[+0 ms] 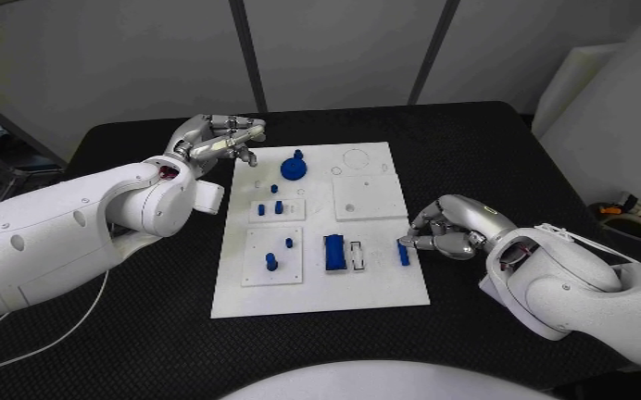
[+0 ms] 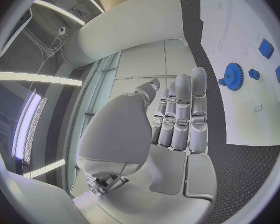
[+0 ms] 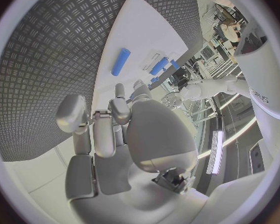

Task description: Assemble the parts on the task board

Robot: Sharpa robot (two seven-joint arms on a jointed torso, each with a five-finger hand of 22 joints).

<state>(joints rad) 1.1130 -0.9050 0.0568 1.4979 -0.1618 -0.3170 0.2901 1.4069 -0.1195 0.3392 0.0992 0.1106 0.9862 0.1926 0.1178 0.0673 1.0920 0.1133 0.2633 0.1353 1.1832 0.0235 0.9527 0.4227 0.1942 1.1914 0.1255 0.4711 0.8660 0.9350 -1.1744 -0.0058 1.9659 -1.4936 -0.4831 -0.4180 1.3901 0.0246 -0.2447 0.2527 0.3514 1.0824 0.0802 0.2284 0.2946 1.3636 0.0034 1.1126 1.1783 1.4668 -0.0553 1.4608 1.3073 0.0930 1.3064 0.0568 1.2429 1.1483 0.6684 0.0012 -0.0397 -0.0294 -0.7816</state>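
Observation:
The white task board [image 1: 320, 284] lies mid-table. Near its far end sits a blue gear [image 1: 293, 168] [image 2: 231, 76]. Small blue pegs [image 1: 271, 206] stand in a raised plate, and others [image 1: 270, 259] in the plate nearer me. A blue block [image 1: 334, 252] lies beside a pale block [image 1: 356, 254]. A slim blue bar [image 1: 402, 252] [image 3: 120, 61] rests at the board's right edge. My right hand [image 1: 452, 230] [image 3: 115, 124] sits just right of that bar, fingers curled, empty. My left hand [image 1: 214, 143] [image 2: 177, 114] hovers off the board's far left corner, fingers stretched out, holding nothing.
A square white plate [image 1: 369, 196] with a ring outline [image 1: 358, 158] beyond it occupies the board's far right part. Black textured table [image 1: 468, 141] surrounds the board. Grey wall panels stand behind the table's far edge.

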